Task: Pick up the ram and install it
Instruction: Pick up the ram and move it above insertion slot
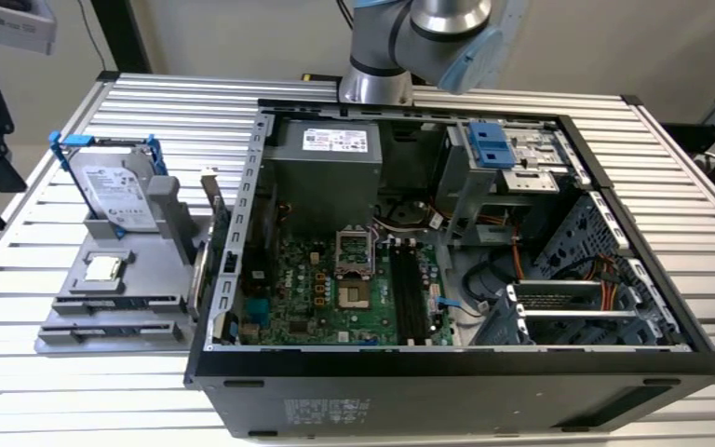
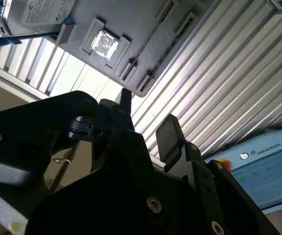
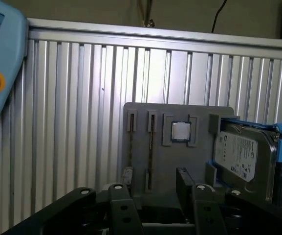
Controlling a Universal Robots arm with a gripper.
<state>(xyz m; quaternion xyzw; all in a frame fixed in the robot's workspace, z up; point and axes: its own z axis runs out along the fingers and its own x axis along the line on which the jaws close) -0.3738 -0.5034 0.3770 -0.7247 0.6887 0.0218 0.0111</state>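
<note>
Ram (image 3: 150, 149), as best we can tell the thin stick standing on edge in a slot of the grey holder (image 1: 146, 279), sits at the exterior view's left. The same holder carries the processor chip (image 1: 104, 268) and the hard drive (image 1: 119, 191) in its blue frame. Further right, the open computer case (image 1: 457, 391) holds the motherboard (image 1: 320, 298), whose long black slots (image 1: 410, 289) look vacant. In the first wrist view the gripper (image 3: 153, 183) hangs well apart from the holder, fingers spread, gripping nothing. We judge that a skewed grasp could tilt the thin stick or strike the neighbouring chip. Poor alignment could jam it against the narrow slots.
</note>
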